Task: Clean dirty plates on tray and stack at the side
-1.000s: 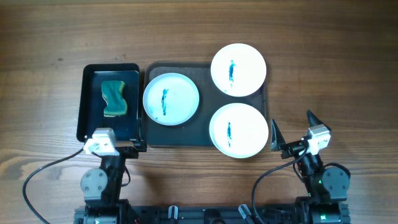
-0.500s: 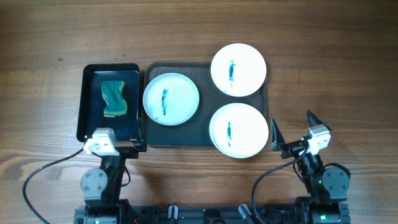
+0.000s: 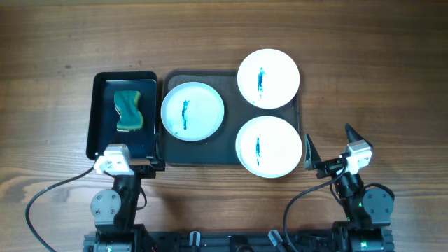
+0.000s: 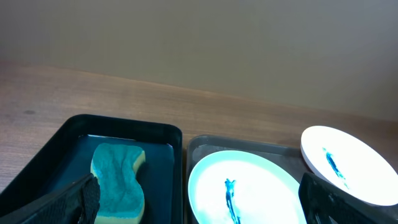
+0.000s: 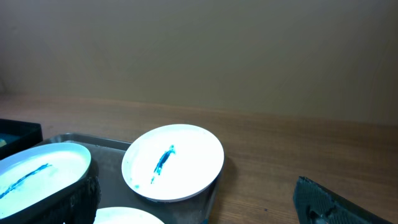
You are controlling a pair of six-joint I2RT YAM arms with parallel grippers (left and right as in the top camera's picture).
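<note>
Wooden table point(image 3: 224, 35) carries all items. The large dark grey tray point(image 3: 227, 136) lies at its centre; the smaller glossy black tray point(image 3: 101, 140) sits just beside it on my left. Three white plates rest on the large tray: the left plate point(image 3: 192, 111) overlapping the left rim; the far right plate point(image 3: 268, 78) overhanging the far rim; the near right plate point(image 3: 269, 146) overhanging the near right corner. Each plate bears a blue-green streak at its centre; none is stacked. A teal and yellow sponge point(image 3: 127, 110) lies in the small tray. My left gripper point(image 3: 129, 166) is at the small tray's near edge, jaws spread wide, empty; my right gripper point(image 3: 328, 136) is just beside the near right plate, jaws likewise wide, empty.
</note>
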